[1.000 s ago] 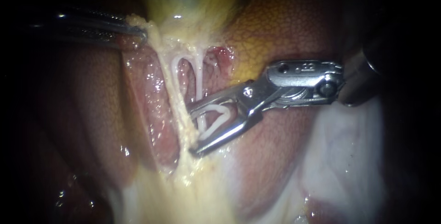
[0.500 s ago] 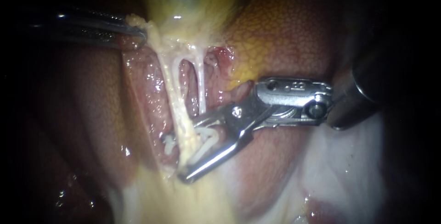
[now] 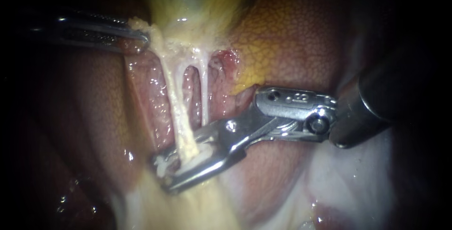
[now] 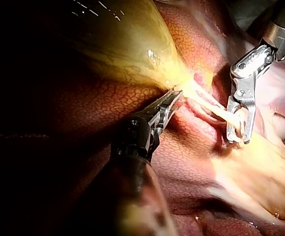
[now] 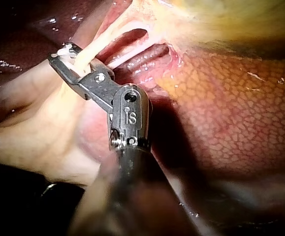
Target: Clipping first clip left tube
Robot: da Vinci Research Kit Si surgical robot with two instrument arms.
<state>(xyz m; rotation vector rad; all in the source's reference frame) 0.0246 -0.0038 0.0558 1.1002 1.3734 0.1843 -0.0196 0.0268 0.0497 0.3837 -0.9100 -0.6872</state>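
**A:** Over the liver [image 3: 292, 27], is the left instrument's [image 3: 142, 36] claw gripping the gallbladder [image 3: 188, 8] at ten o'clock?

**B:** Yes. The right instrument's [image 3: 165, 174] claw is clamping around the left tube [image 3: 175, 102] at seven, squeezing the clip [image 3: 200, 153] (the right tube [image 3: 205, 93] is lying just beside, so drifting risks catching it).
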